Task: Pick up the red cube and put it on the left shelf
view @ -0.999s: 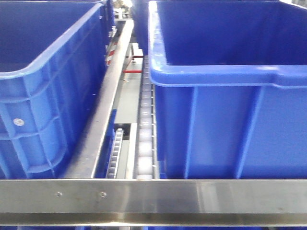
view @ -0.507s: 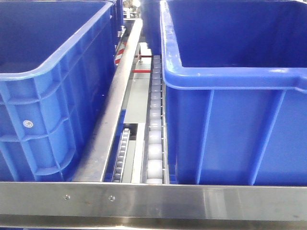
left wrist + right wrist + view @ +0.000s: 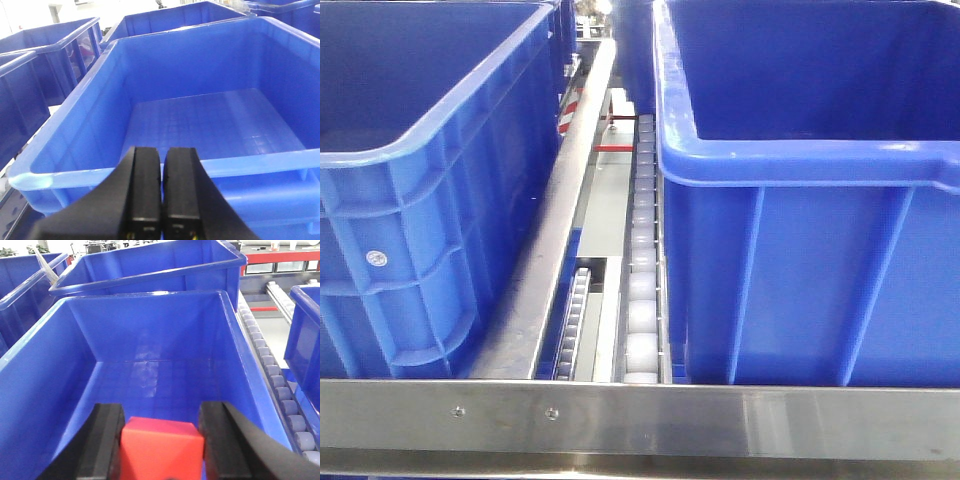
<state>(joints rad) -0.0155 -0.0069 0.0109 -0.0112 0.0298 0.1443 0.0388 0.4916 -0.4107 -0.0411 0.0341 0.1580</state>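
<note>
The red cube (image 3: 162, 450) shows only in the right wrist view, gripped between the two black fingers of my right gripper (image 3: 161, 411). It is held over the near end of an open blue bin (image 3: 150, 370). My left gripper (image 3: 162, 152) is shut with nothing between its fingers and hovers at the near rim of another blue bin (image 3: 100, 175), whose inside is bare. Neither gripper shows in the front view. No shelf can be told apart.
In the front view, two large blue bins stand left (image 3: 420, 200) and right (image 3: 800, 250) with a roller track (image 3: 642, 290) and a steel rail (image 3: 555, 240) between them. A steel crossbar (image 3: 640, 420) runs along the front. More blue bins stand behind.
In the front view the whole scene slid slightly to the right between one second and half a second ago. Since then it has held still.
</note>
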